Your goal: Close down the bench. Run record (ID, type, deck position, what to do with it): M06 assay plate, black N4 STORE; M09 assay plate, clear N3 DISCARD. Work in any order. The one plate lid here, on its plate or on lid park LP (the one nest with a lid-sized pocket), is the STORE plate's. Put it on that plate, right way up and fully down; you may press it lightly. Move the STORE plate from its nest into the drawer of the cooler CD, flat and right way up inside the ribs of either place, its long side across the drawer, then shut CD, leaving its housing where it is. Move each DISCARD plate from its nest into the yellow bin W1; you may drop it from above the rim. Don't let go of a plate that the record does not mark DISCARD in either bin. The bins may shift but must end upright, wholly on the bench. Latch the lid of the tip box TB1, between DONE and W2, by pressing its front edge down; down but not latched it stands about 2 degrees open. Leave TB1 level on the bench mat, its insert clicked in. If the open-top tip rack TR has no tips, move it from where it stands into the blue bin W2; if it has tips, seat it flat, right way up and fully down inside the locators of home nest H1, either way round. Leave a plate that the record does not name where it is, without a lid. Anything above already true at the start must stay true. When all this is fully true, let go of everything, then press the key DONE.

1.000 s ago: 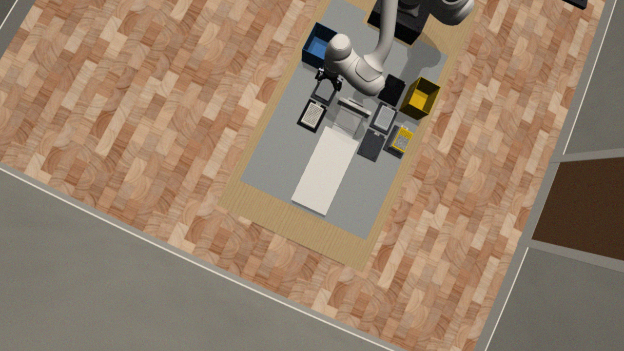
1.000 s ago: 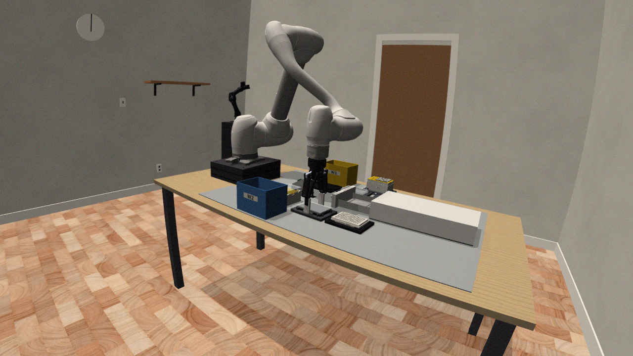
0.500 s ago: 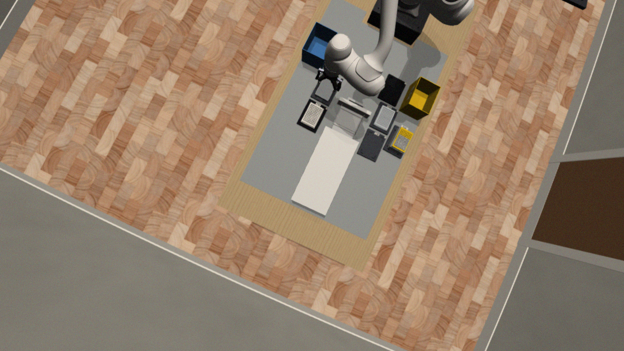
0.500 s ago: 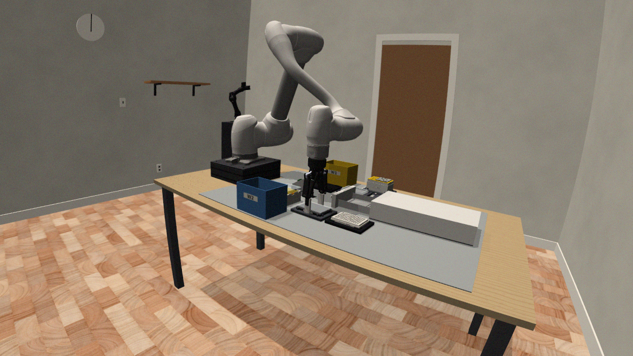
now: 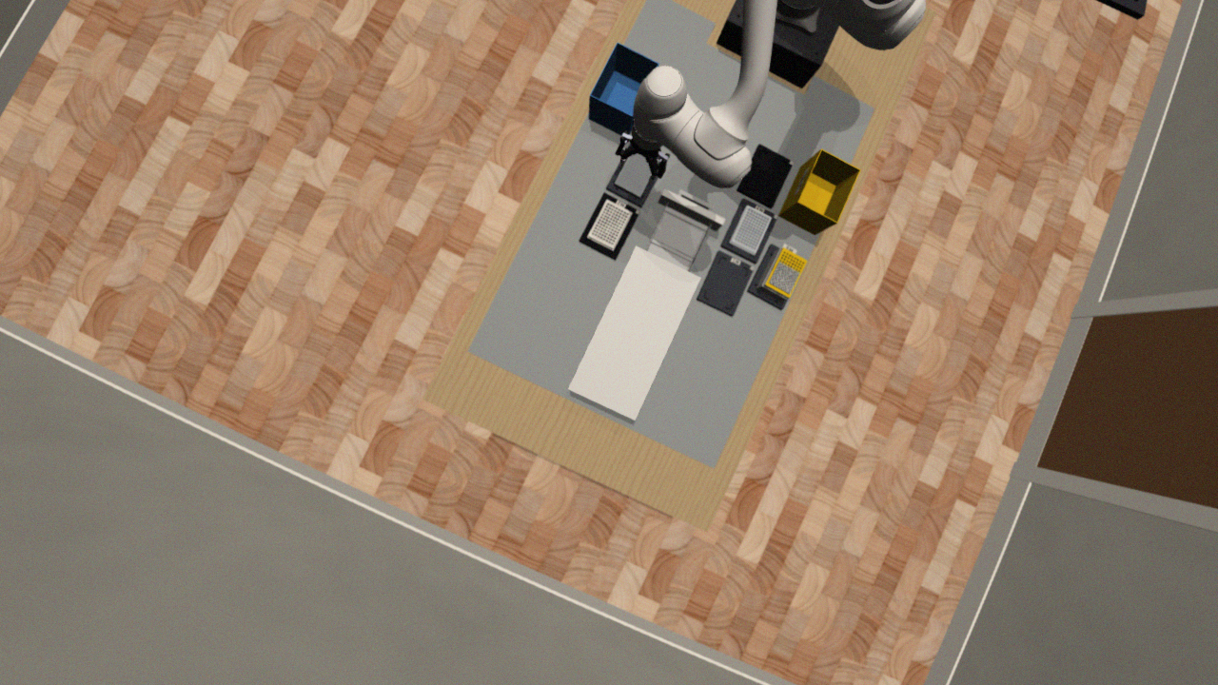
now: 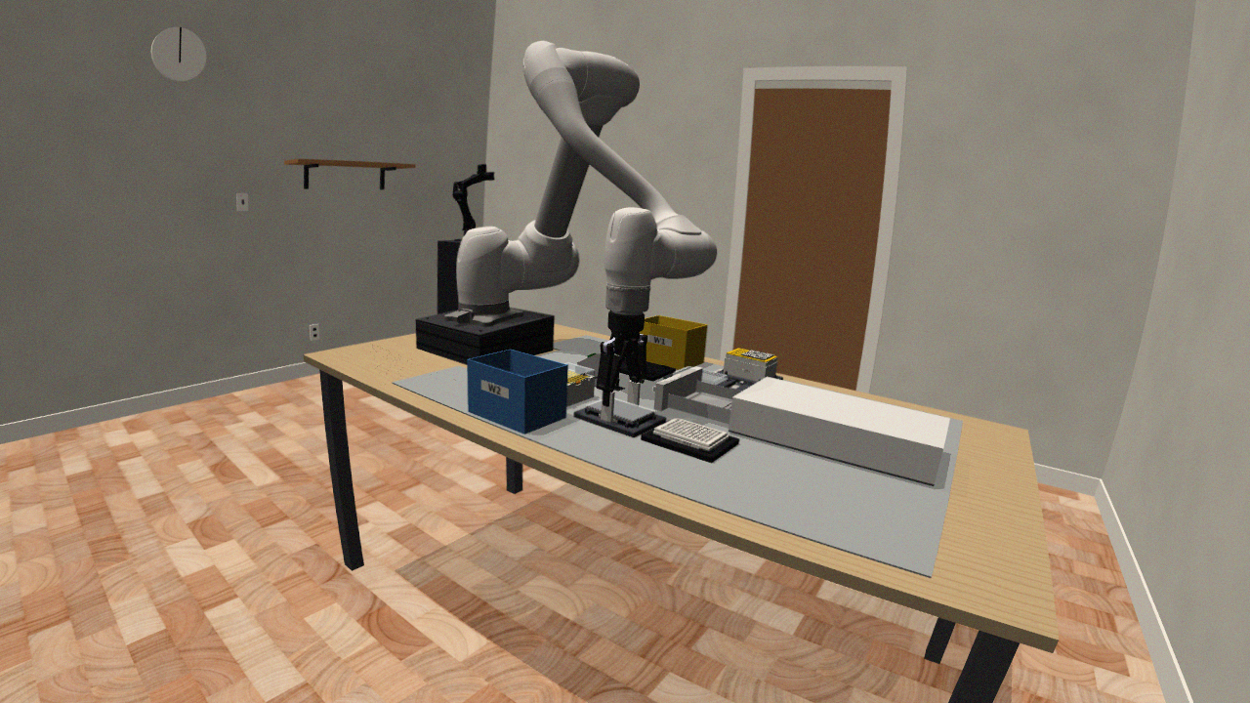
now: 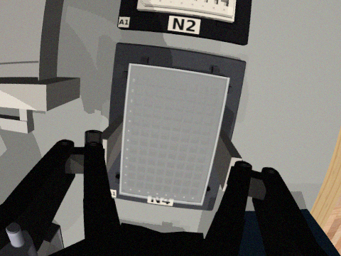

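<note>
wall clock, shelf, door

Wrist view: white label "N2" on black nest at 12 o'clock; small tag "A1" at that nest's left corner. Label on the nest nearer the fingers partly covered, reads "N4".
Exterior view: "W2" on blue bin; "W1" on yellow bin at its 2 o'clock.
</note>
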Robot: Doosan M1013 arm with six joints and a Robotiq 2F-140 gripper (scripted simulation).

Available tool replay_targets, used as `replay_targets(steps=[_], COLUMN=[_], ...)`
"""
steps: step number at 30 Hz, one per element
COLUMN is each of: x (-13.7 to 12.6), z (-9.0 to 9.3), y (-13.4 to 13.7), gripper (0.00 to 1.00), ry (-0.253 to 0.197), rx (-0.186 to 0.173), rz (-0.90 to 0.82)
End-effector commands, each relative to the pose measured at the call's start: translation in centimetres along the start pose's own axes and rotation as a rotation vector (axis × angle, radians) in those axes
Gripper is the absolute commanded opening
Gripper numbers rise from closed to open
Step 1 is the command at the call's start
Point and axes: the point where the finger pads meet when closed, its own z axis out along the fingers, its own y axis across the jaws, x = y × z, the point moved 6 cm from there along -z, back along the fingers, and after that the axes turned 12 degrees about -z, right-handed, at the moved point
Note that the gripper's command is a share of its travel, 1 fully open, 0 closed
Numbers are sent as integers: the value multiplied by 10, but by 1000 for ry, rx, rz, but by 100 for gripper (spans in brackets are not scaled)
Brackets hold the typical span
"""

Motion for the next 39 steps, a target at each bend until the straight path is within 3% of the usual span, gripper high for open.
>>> replay_targets(steps=[1,39], x=[0,0], z=[0,-8], y=[0,0], gripper=[0,0], ry=[0,0], rx=[0,0], rz=[0,0])
